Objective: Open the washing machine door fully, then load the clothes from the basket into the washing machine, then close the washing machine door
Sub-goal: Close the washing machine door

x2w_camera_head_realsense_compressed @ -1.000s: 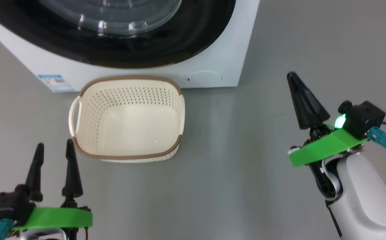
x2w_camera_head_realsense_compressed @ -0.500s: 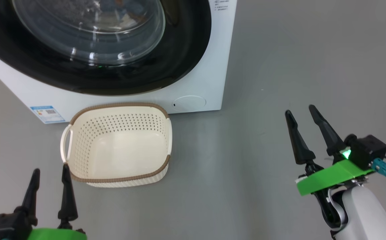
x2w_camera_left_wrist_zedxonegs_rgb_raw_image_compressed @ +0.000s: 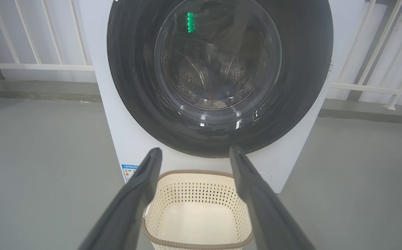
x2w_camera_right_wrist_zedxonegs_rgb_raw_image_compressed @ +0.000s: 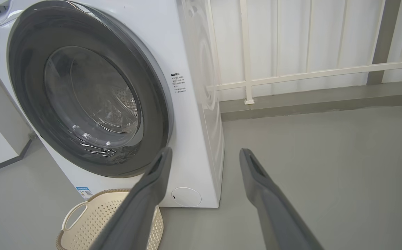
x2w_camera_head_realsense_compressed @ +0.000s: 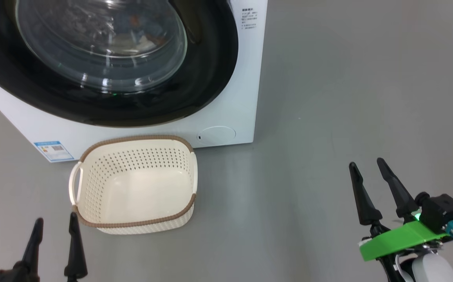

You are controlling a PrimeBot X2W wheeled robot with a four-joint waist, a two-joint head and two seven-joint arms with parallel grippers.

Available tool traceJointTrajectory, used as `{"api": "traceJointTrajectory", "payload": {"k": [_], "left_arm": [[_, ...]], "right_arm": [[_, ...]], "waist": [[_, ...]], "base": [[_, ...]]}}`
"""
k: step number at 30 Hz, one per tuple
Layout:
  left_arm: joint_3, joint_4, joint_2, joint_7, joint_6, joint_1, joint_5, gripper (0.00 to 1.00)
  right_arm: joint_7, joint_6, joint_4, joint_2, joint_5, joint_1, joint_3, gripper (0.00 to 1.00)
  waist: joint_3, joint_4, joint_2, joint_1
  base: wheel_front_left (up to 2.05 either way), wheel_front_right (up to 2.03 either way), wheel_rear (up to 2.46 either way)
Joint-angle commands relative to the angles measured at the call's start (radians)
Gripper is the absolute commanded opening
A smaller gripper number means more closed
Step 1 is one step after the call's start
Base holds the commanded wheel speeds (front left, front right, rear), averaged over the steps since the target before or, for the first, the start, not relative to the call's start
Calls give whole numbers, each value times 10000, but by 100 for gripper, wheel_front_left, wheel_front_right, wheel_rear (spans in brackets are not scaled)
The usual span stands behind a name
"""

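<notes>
showing final step seemingly done: large round glossy black door (x2w_camera_head_realsense_compressed: 105,58) shut, cream perforated plastic basket (x2w_camera_head_realsense_compressed: 140,164) empty at six o'clock; left gripper (x2w_camera_head_realsense_compressed: 55,219), right gripper (x2w_camera_head_realsense_compressed: 366,162) fingers spread, empty; next, retreat.

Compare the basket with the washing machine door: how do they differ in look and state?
The basket is cream-white perforated plastic; the washing machine door is glossy black around clear glass. The basket is small; the door spans nearly the whole front of the washing machine. The basket stands open and empty; the door is shut. Both have rounded outlines.
</notes>
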Motion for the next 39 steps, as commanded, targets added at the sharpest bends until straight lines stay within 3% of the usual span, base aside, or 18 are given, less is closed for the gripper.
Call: {"api": "traceJointTrajectory", "payload": {"k": [1, 18, 39], "left_arm": [[382, -310, 177, -63, 23, 56, 48, 100], [189, -559, 177, -63, 376, 1123, -25, 100], [153, -384, 177, -63, 141, 766, 98, 100]], "right_arm": [[-42, -59, -322, 32, -54, 138, 69, 100], [-42, -59, -490, 280, -273, 1378, -413, 100], [-42, -59, -330, 139, -567, 898, -20, 100]], "waist": [[-137, -15, 0, 0], [-843, 33, 0, 0], [-838, 229, 0, 0]], "base": [[0, 0, 0], [0, 0, 0], [0, 0, 0]]}}
